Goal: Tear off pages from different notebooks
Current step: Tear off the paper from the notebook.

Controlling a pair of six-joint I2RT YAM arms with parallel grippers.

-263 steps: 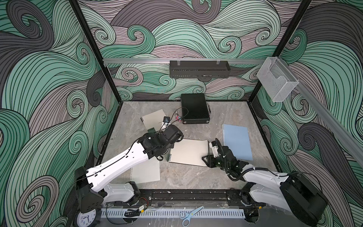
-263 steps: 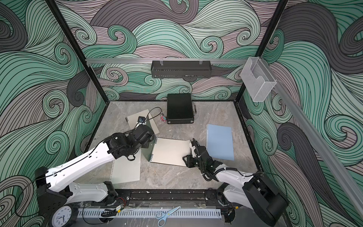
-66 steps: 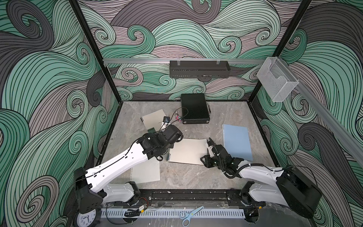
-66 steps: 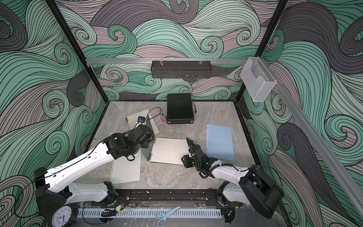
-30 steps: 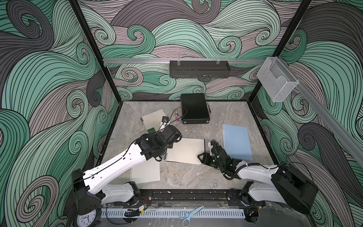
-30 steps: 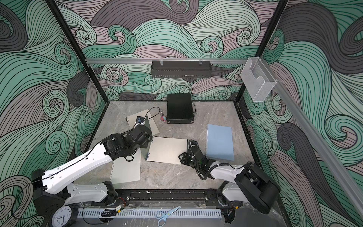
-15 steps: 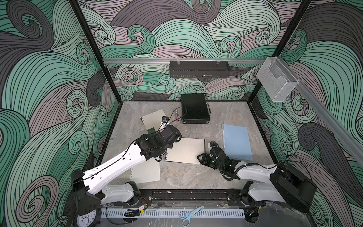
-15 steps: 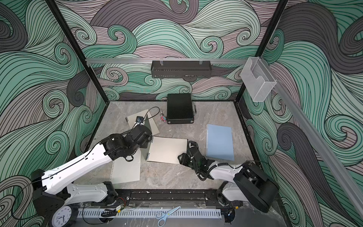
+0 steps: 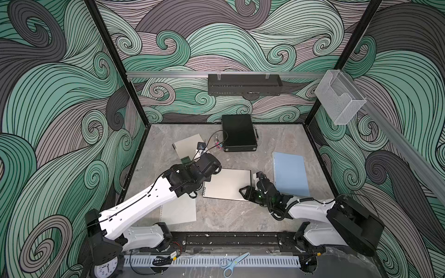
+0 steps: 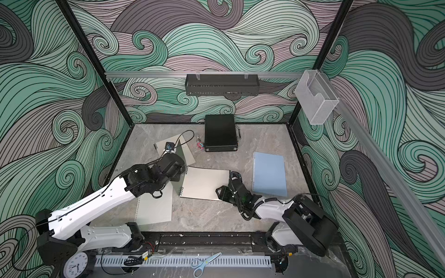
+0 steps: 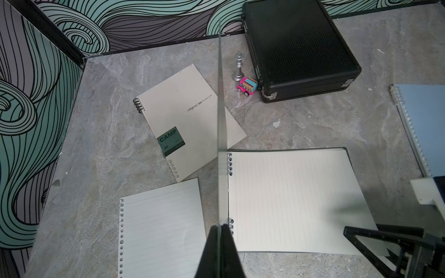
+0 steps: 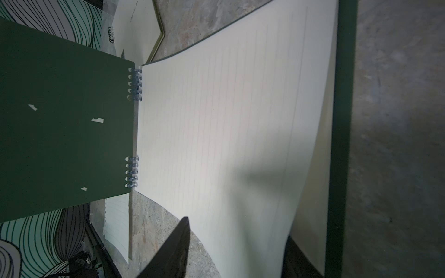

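The dark green notebook lies open mid-table, its lined top page [image 9: 226, 184] facing up. My left gripper [image 11: 221, 227] is shut on its green cover [image 12: 65, 125], holding it upright at the spiral. My right gripper [image 12: 238, 250] is open at the page's near right corner [image 10: 222, 191]; the bowed sheet runs between its fingers [image 12: 181, 240] without being pinched. A torn loose page [image 9: 179, 211] lies at the near left. The beige CAMP notebook [image 11: 192, 115] lies shut at the far left. The light blue notebook [image 9: 290, 173] lies shut on the right.
A black hard case [image 9: 238, 136] stands at the back, with a silver chess piece [image 11: 238, 66] and a pink toy car [image 11: 248, 86] beside it. Scissors [image 9: 232, 263] and a clock [image 9: 104, 269] lie in front of the arm rail.
My right gripper's jaws have spread wider at the page corner and it has shifted slightly to the left. The left gripper still holds the cover upright.
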